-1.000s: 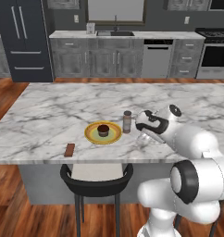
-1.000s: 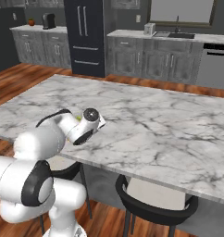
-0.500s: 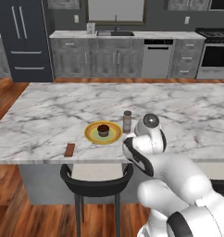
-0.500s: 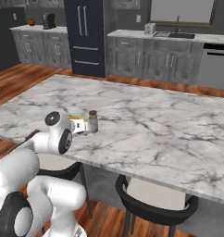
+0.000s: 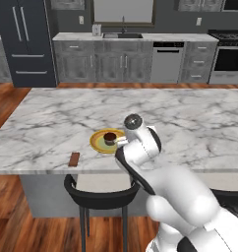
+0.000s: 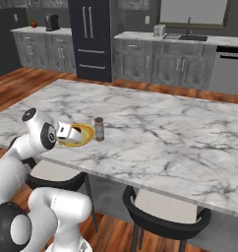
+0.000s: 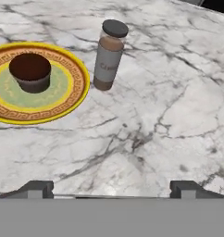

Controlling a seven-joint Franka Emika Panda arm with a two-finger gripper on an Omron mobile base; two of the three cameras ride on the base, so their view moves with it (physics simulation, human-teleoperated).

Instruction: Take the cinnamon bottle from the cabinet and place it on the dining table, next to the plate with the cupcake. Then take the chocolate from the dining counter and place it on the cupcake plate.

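Cinnamon bottle [image 7: 109,54] standing upright on the dining table [image 7: 169,106], just beside the rim of the plate [image 7: 74,95] and apart from it by a thin strip of marble; same bottle seen from the right base view [image 6: 99,129] next to the yellow plate [image 6: 86,135]. Cupcake [image 7: 30,72] sitting on the greenish centre of the plate, well inside the patterned rim; also visible from the left base view [image 5: 110,138] on the plate [image 5: 97,141]. Chocolate [image 5: 74,159] lying flat near the front edge of the marble top [image 5: 52,123], well apart from the plate and to its left in that view, just above a black stool [image 5: 99,197]. Gripper [image 7: 109,187] spread wide, fingertips [image 7: 37,188] far apart at the bottom of the hand view, nothing between them, nothing touched. Wrist hanging over the near part of the table beside the plate, hand camera looking down and across at bottle and cupcake.
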